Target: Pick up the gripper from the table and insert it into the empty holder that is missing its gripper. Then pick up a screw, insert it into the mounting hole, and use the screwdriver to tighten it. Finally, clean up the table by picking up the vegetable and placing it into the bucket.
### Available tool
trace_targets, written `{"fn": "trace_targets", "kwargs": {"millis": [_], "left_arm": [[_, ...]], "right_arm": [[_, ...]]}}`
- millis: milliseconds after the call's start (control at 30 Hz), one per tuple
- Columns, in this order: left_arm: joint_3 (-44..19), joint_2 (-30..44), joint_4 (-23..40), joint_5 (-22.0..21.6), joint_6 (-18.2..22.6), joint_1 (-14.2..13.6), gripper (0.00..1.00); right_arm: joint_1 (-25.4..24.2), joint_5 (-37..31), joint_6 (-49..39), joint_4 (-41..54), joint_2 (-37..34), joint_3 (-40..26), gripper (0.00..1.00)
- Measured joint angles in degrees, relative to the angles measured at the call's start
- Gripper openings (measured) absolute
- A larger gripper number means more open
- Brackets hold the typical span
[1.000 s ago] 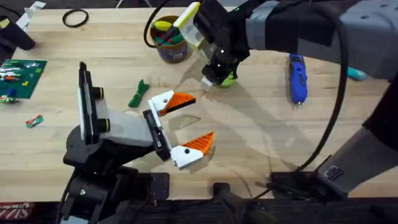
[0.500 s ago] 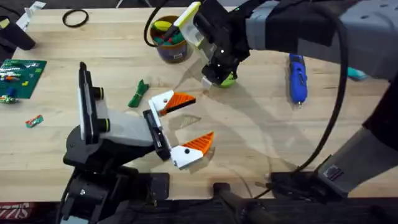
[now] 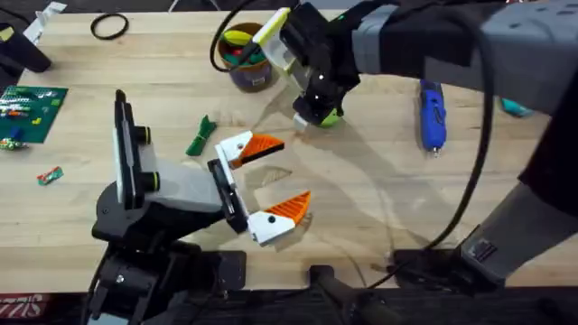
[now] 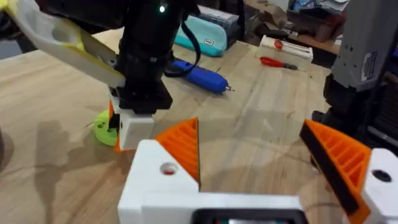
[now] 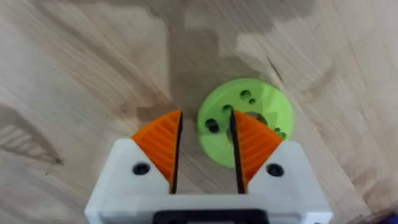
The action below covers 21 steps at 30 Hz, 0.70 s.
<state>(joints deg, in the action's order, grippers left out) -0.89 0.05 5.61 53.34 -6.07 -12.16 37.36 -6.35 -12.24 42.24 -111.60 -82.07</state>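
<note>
Centring matters: the right tool [image 5: 202, 149], part-open and grasping nothing, straddles one edge of the lime-green round holed disc [image 5: 245, 118] lying on the light-wood counter [image 5: 74, 74]; shift sideways before clenching. Left tool [image 3: 271, 185] hangs released.

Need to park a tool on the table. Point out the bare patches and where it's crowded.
Free: bare table between the left gripper and the screwdriver; also the stretch between the green circuit board and the bucket. Crowded: around the bucket, right gripper, lime-green disc and vegetable.
</note>
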Motion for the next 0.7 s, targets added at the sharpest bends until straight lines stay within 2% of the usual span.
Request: {"fn": "trace_targets", "kwargs": {"millis": [67, 167, 200, 233, 700], "left_arm": [[0.0, 0.0, 0.0, 0.0, 0.0, 0.0, 0.986], [0.0, 0.0, 0.0, 0.0, 0.0, 0.0, 0.986], [0.0, 0.0, 0.0, 0.0, 0.0, 0.0, 0.986], [0.0, 0.0, 0.0, 0.0, 0.0, 0.0, 0.986], [0.0, 0.0, 0.0, 0.0, 0.0, 0.0, 0.986]], "right_arm": [[0.0, -0.2, 0.0, 0.0, -0.2, -0.3, 0.458], [-0.1, -0.7, -0.1, -0.1, -0.3, -0.4, 0.319], [-0.3, -1.2, -0.1, 0.0, -0.3, -0.8, 0.052], [-0.3, -1.1, 0.0, -0.1, -0.3, -1.0, 0.019], [-0.3, -0.7, 0.0, 0.0, -0.4, -1.2, 0.003]]}}
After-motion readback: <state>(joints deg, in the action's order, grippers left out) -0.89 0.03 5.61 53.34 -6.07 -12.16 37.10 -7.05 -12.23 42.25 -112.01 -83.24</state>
